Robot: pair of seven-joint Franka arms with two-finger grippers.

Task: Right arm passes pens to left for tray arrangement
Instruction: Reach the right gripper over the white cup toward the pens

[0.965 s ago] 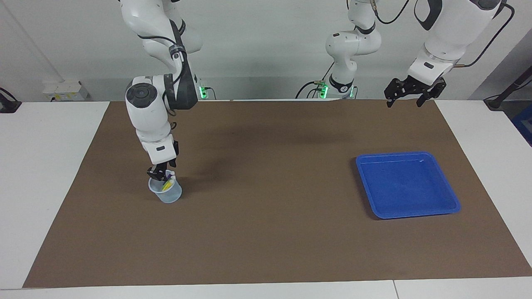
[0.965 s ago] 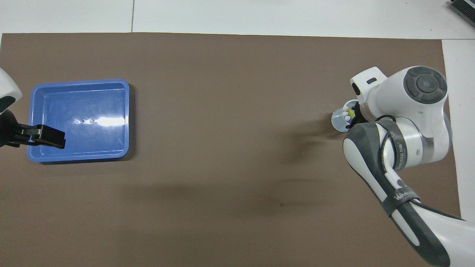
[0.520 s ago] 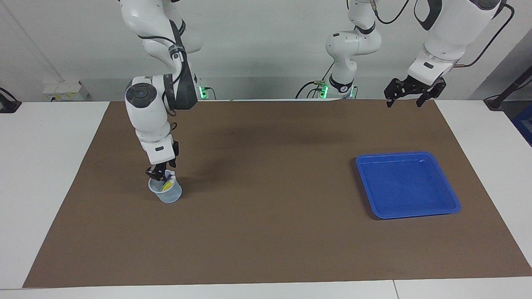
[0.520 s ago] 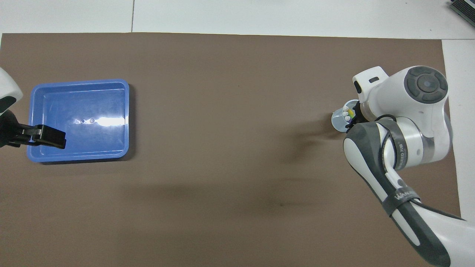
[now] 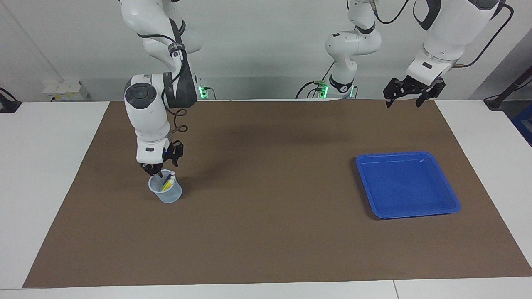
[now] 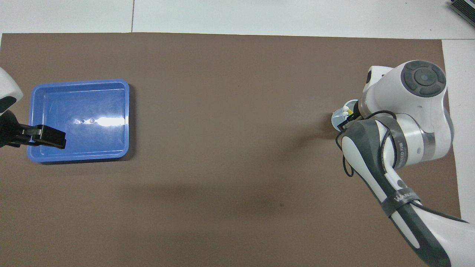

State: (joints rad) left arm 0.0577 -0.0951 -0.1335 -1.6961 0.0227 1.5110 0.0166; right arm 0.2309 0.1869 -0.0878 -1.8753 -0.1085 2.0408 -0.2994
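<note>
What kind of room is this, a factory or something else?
Most likely a robotics lab or test bench, not a factory. Three white arms stand at a plain table with a brown mat, and the only props are a blue tray and a small cup of pens.

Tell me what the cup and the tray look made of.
Cup: likely thin translucent plastic, since the pens show through its wall. Tray: probably glossy moulded plastic, bright blue, with rounded corners and a light glare on its floor in the overhead view.
</note>
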